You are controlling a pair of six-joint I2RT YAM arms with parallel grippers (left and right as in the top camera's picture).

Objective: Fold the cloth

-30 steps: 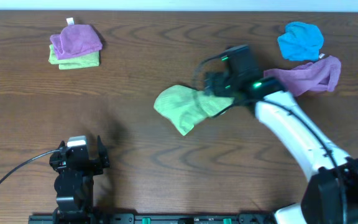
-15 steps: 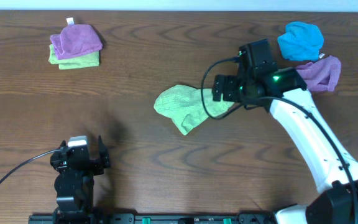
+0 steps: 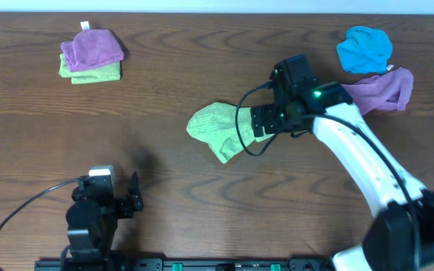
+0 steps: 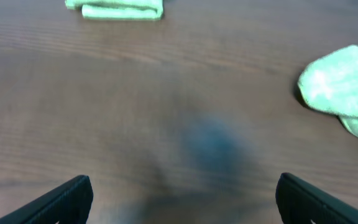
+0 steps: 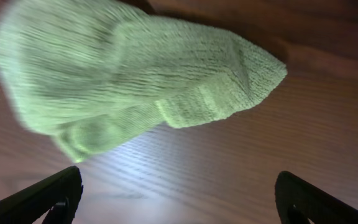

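While the cloth (image 3: 218, 129) lies in a loose, crumpled heap near the middle of the dark wooden worktop (image 3: 164, 173), not yet folded, the right arm (image 3: 353, 150) reaches in from the near right corner and hangs its wrist over the heap's right-hand edge. From the right wrist camera its jaws are spread wide, one finger at each lower corner of the view, with nothing between them. The lime-green cloth (image 5: 135, 81) fills the upper part of that view, bunched and partly doubled over itself, apart from the fingers. This placement reads as a line-up for picking up an edge or corner, though which one cannot be told.

The left arm (image 3: 96, 222) sits low at the near left of the worktop, well apart from the cloth, probably held back until a second grip is needed. Its jaws are likewise wide open and empty, and its camera catches the cloth (image 4: 344, 87) at the right edge of its view. No white tag shows on the cloth.

Counted: two arms and five cloths. One loose lime-green cloth lies in the middle. At the far left, one purple cloth (image 3: 93, 47) rests on one neatly folded green cloth (image 3: 90, 74), likely a finished pile. At the far right, one bright blue cloth (image 3: 364, 47) lies crumpled just beside a second purple cloth (image 3: 379, 89), also crumpled.
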